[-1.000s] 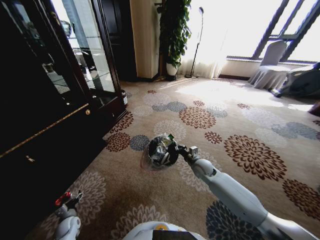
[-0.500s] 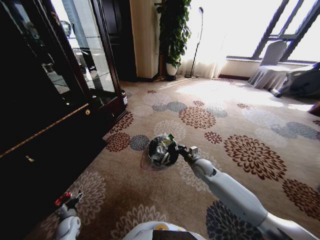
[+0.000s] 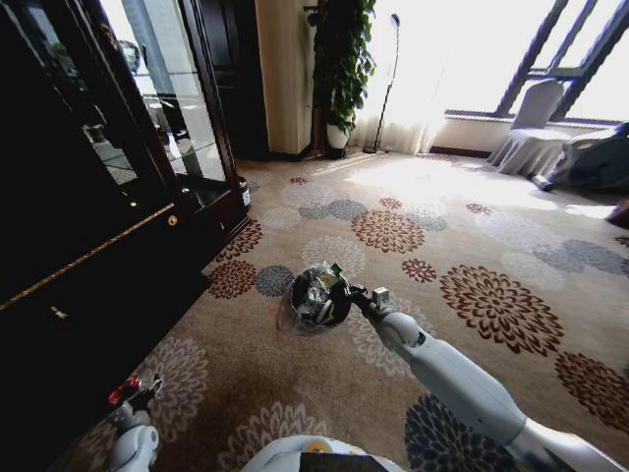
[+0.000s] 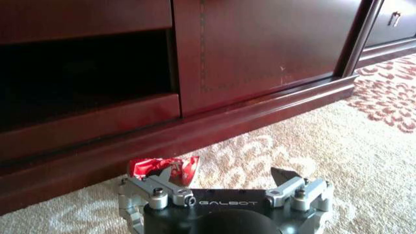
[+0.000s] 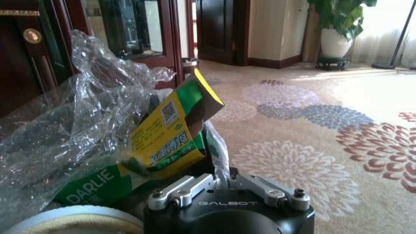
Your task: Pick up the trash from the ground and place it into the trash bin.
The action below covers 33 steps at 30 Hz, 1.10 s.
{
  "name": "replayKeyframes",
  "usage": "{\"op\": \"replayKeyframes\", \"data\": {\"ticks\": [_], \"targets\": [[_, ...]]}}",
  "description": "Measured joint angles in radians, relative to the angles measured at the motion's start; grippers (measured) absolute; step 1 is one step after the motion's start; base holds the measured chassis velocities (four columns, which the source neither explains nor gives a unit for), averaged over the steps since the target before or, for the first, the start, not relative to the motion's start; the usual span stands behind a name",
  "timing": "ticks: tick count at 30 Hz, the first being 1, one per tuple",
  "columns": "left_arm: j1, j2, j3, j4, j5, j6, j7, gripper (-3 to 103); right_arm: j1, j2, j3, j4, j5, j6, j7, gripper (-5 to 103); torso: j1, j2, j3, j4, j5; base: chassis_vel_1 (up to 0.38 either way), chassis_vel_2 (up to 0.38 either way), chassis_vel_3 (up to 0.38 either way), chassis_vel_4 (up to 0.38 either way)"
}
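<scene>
**Right arm at the bin, left arm low by the cabinet**

Here, going from largest to smallest: one flowered carpet (image 3: 462, 226) covers the floor, and one dark wooden cabinet (image 3: 69, 246) runs along the robot's left side. One potted plant (image 3: 342, 59) stands at the far wall.

One trash bin (image 3: 313, 300) sits on the carpet ahead of the robot, a small round black bucket with a crinkled clear bag (image 5: 71, 122) as liner. The right arm reaches out to it, and the right gripper (image 3: 341, 288) is at the bin's rim, its jaws closed on the rim and liner, beside a green and yellow printed pack that stands tilted against the liner, right at the bin's mouth.

The left gripper (image 4: 224, 187) hangs low beside the cabinet's base, near the carpet, well apart from the bin. Its jaws stand parted, and one tiny red piece (image 4: 162, 167), a crumpled red scrap, sits at one fingertip; whether it is pinched or merely lying against it cannot be told.
</scene>
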Motion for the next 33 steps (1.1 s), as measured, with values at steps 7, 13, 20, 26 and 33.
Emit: {"op": "replayKeyframes", "data": {"ticks": [7, 13, 20, 26, 33], "targets": [[0.000, 0.000, 0.000, 0.000, 0.000, 0.000, 0.000, 100, 0.000, 0.000, 0.000, 0.000, 0.000, 0.000, 0.000, 1, 0.000, 0.000, 0.000, 0.0000, 0.0000, 0.000, 0.000, 0.000, 0.000], [0.000, 0.000, 0.000, 0.000, 0.000, 0.000, 0.000, 100, 0.000, 0.000, 0.000, 0.000, 0.000, 0.000, 0.000, 1, 0.000, 0.000, 0.000, 0.0000, 0.0000, 0.000, 0.000, 0.000, 0.000], [0.000, 0.000, 0.000, 0.000, 0.000, 0.000, 0.000, 100, 0.000, 0.000, 0.000, 0.000, 0.000, 0.000, 0.000, 1, 0.000, 0.000, 0.000, 0.0000, 0.0000, 0.000, 0.000, 0.000, 0.000], [0.000, 0.000, 0.000, 0.000, 0.000, 0.000, 0.000, 100, 0.000, 0.000, 0.000, 0.000, 0.000, 0.000, 0.000, 1, 0.000, 0.000, 0.000, 0.0000, 0.0001, 0.000, 0.000, 0.000, 0.000], [0.000, 0.000, 0.000, 0.000, 0.000, 0.000, 0.000, 100, 0.000, 0.000, 0.000, 0.000, 0.000, 0.000, 0.000, 1, 0.000, 0.000, 0.000, 0.0000, 0.0001, 0.000, 0.000, 0.000, 0.000]]}}
